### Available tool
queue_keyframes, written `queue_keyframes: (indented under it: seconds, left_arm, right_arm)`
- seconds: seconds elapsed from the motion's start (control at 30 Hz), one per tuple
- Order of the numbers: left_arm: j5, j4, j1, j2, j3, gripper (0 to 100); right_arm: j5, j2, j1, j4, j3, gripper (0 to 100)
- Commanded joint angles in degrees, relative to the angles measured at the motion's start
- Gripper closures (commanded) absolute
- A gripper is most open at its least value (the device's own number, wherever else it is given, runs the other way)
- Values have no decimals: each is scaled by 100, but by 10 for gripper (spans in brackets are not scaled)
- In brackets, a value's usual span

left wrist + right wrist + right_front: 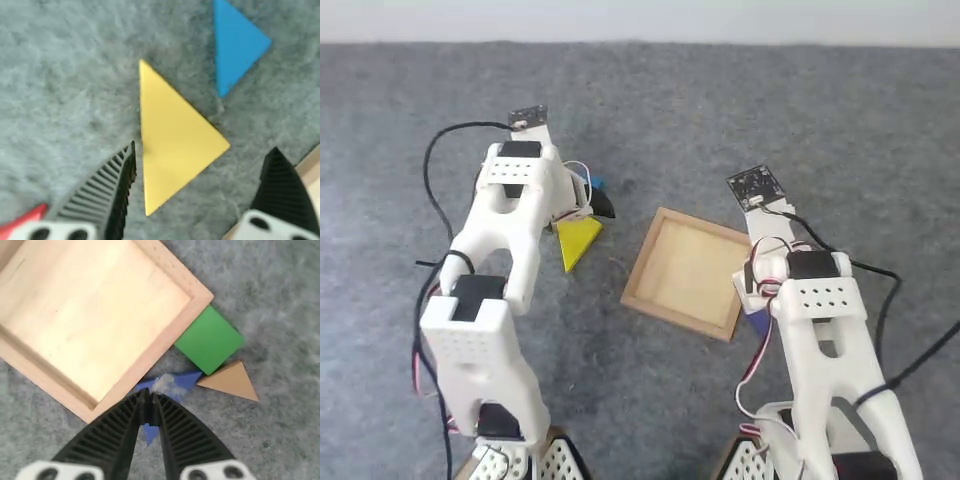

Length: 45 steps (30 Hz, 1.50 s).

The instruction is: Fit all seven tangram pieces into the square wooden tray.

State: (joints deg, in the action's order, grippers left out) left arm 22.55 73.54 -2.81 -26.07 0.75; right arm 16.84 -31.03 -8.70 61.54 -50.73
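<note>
The square wooden tray [688,270] lies on the grey carpet between the arms, with nothing in it. My left gripper [202,150] is open just above a yellow triangle [172,140], one finger on each side of it. Beyond it lies a light blue triangle [235,42], and a red piece [20,220] peeks in at the edge. My right gripper [148,392] is shut, its tips over a dark blue piece [175,381] beside the tray's [95,315] edge. A green square [209,340] and a tan triangle [231,381] lie next to that piece.
The yellow triangle [578,242] sits to the left of the tray, under the left arm. The dark blue piece [757,322] is at the tray's near right corner. Open carpet spreads behind and in front of the tray. Black cables loop beside both arms.
</note>
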Motion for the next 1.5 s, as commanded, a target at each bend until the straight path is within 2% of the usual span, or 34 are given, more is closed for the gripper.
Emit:
queue_keyframes:
  seconds: [0.0, 0.27, 0.37, 0.7, 1.47]
  left_arm:
    - [-53, 105, 44, -44, -277, 622]
    - [18, 105, 79, -360, -259, 645]
    - [369, 132, 105, -686, -549, 652]
    - [545, 633, 105, -1231, -1279, 655]
    - [378, 862, 202, -1292, -1288, 747]
  right_arm:
    - [70, -224, -57, -84, 18, 988]
    - [70, -224, -57, -84, 18, 988]
    - [70, -251, -57, -84, 18, 987]
    - [70, -259, -57, -84, 18, 987]
    - [62, -277, -57, -66, 18, 987]
